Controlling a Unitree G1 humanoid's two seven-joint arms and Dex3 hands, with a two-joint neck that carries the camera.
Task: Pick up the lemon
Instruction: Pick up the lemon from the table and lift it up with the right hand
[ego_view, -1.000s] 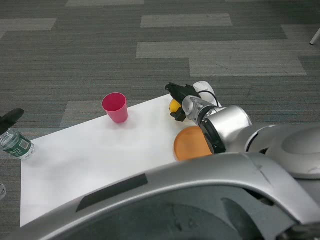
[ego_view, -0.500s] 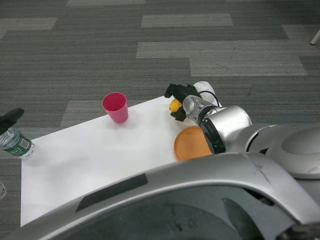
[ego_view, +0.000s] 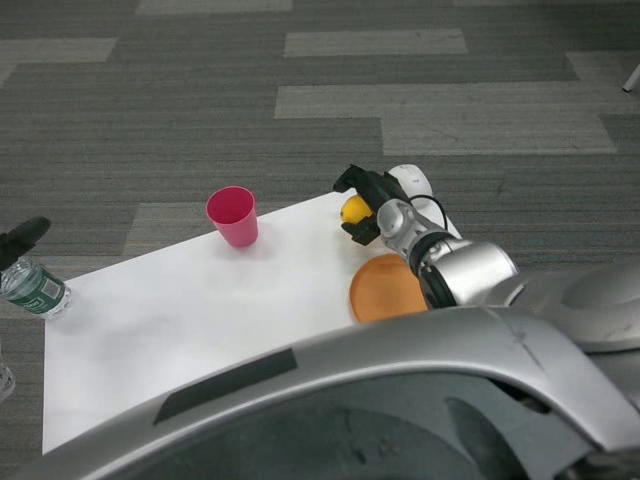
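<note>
A small, rounded yellow lemon (ego_view: 353, 210) sits at the far edge of the white table (ego_view: 180, 310), just right of the frame's centre, only partly visible: its smooth, bright skin shows as a patch between dark fingers, the rest hidden behind the hand. The robot's right hand (ego_view: 366, 202), black and curled, wraps around the fruit from above and from the right, fingers (ego_view: 352, 181) arched over its top and another part of the hand touching its lower side; the hand holds the lemon, though whether the fruit is off the table surface cannot be told from this angle. The silver right forearm (ego_view: 462, 268) runs down and to the right from the hand toward the lower right of the frame.

Just below the lemon, an orange plate (ego_view: 382, 290) lies flat on the table, its right part covered by the forearm. A pink cup (ego_view: 232, 216) stands upright near the table's far edge, left of centre and well apart from the lemon. At the far left edge of the frame, the left hand (ego_view: 22, 240) shows only as a dark tip above a clear plastic bottle (ego_view: 32, 288) with a green label; its grip cannot be told. Grey patterned carpet (ego_view: 320, 90) fills the upper half of the frame.
</note>
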